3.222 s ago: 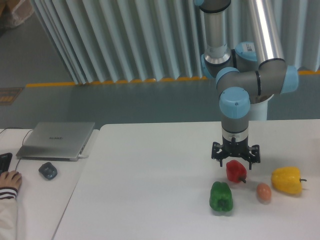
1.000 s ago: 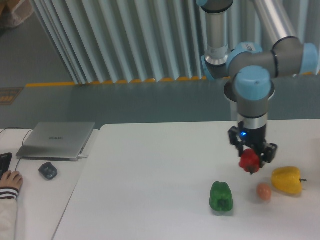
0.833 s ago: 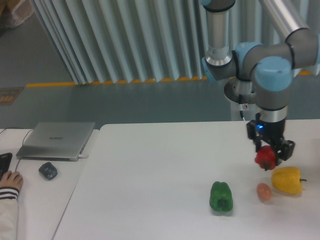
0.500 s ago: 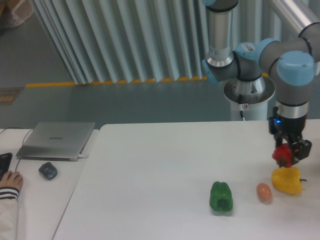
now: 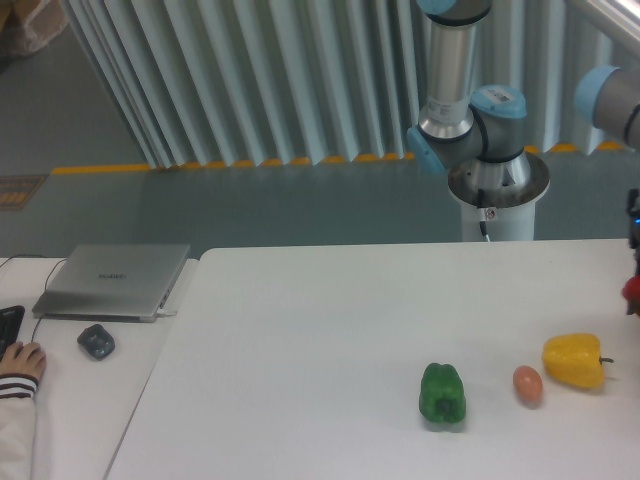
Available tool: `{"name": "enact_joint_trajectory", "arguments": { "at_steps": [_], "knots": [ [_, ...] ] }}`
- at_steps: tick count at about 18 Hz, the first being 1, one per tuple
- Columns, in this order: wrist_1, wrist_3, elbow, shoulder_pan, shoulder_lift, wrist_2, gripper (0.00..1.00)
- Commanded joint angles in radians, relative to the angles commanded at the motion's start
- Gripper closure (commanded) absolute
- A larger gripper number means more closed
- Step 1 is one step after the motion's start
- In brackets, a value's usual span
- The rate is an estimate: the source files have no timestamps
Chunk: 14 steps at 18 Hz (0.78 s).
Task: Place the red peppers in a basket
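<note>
Camera view: gripper [image 5: 634,262] mostly cut off at the 3 o'clock frame edge, jaw state not discernible. A sliver of red pepper [image 5: 632,292] shows there, above the table [image 5: 300,380]. Yellow pepper [image 5: 573,360], egg [image 5: 527,384], green pepper [image 5: 442,393] lie around 4 o'clock.

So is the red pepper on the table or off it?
Off it: only a red sliver shows at the right frame edge, above the table.

Arm [image 5: 470,110] reaching right, hand [image 5: 634,280] mostly cropped
</note>
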Motion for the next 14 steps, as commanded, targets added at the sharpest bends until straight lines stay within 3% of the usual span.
{"name": "enact_joint_trajectory", "arguments": {
  "at_steps": [5,11,12,13,14],
  "knots": [
    [0.023,0.184,0.0,0.065,-0.015,0.02,0.63],
    [0.029,0.312,-0.011,0.128,-0.035,0.015,0.63],
    [0.031,0.327,-0.011,0.132,-0.038,0.014,0.6],
    [0.029,0.331,-0.011,0.132,-0.04,0.012,0.49],
    [0.028,0.326,-0.012,0.134,-0.04,0.011,0.25]
  ]
}}
